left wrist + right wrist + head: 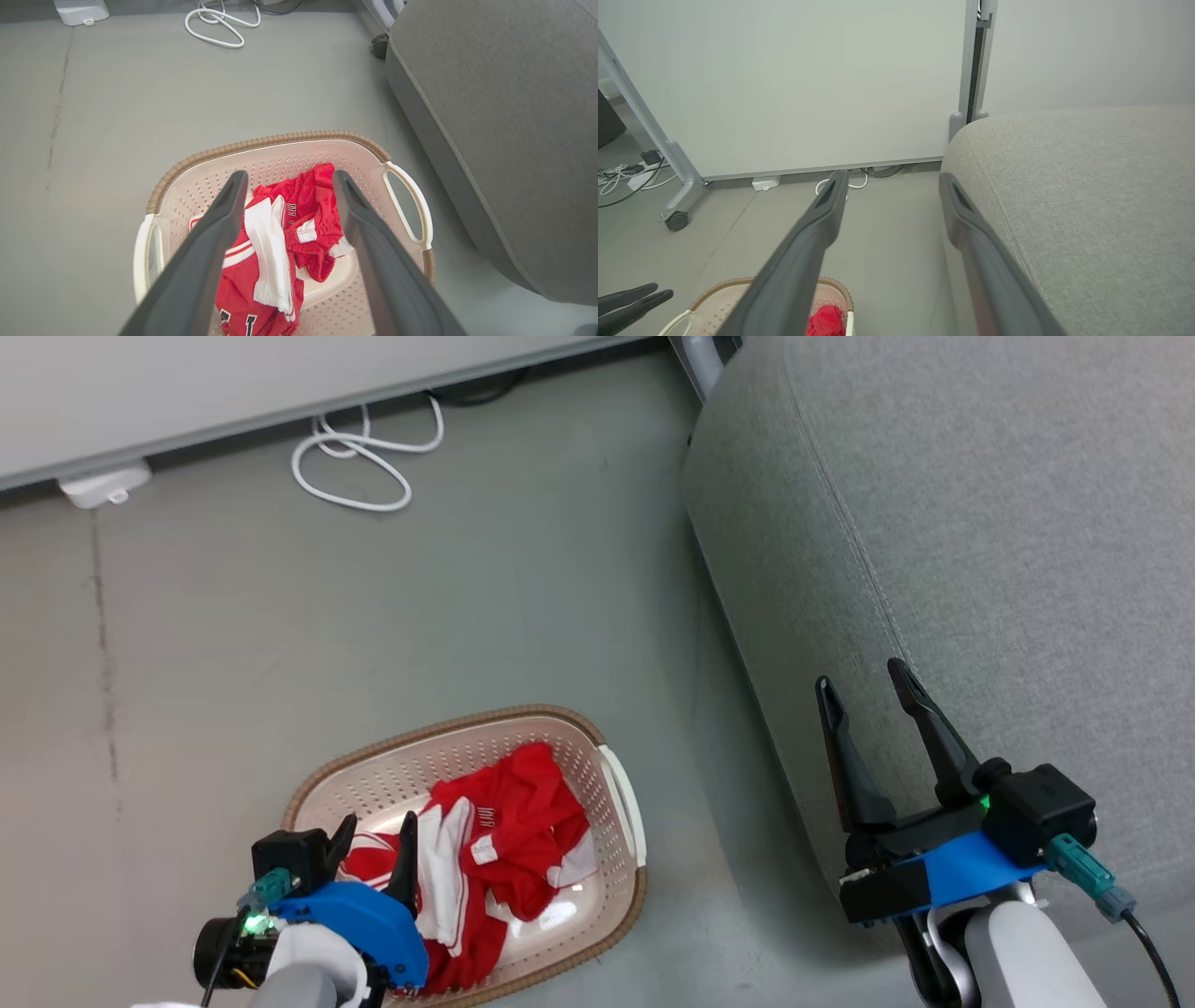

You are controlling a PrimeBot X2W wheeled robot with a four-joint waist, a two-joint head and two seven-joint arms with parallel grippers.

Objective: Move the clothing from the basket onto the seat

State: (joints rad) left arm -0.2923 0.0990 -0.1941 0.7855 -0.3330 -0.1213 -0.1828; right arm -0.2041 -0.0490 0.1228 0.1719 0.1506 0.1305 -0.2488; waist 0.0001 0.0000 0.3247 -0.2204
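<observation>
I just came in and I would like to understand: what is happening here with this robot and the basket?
The robot is about to unload laundry. Its left gripper hangs open over the red and white sports clothing, which lies crumpled in the laundry basket on the floor. Nothing is gripped yet. The right gripper is also open and empty, over the edge of the grey couch seat.

1. Left gripper [379,819]: two long dark tapered fingers rising from a blue wrist cover [359,915].
2. Right gripper [860,674]: same build.
3. Beside each blue wrist cover: green light [983,801], teal plug [1083,873], black cable [1153,952]; behind it, pale forearm [1027,952].
</observation>
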